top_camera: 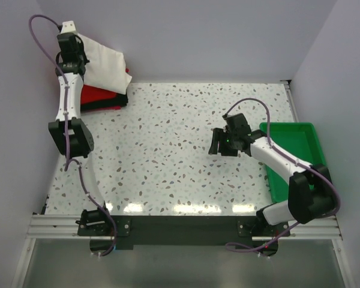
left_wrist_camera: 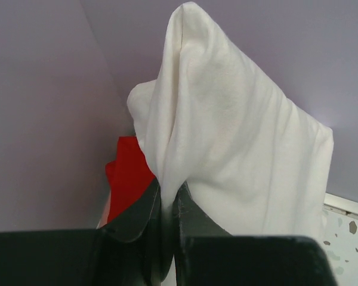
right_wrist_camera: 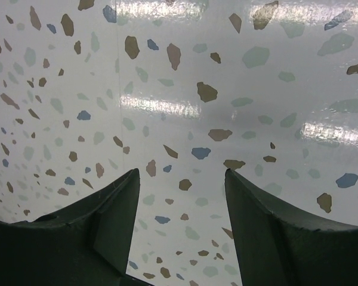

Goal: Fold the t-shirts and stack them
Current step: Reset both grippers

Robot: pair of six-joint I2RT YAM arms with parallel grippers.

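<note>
Overhead, at the upper left of the frame, the left gripper (top_camera: 71, 48) has its jaws pinched together on a fold of the cream-white t-shirt (top_camera: 105, 63). The cloth drapes down onto the folded red t-shirt (top_camera: 96, 96). The dark edge of the black t-shirt (top_camera: 122, 99) shows at that pile's right side. At centre right, the right gripper (top_camera: 221, 144) hangs over the bare speckled table (top_camera: 168, 138), jaws spread wide and holding nothing, just left of the green tray (top_camera: 300, 135).

The t-shirts (top_camera: 103, 95) lie far left, tray (top_camera: 297, 139) right.
</note>
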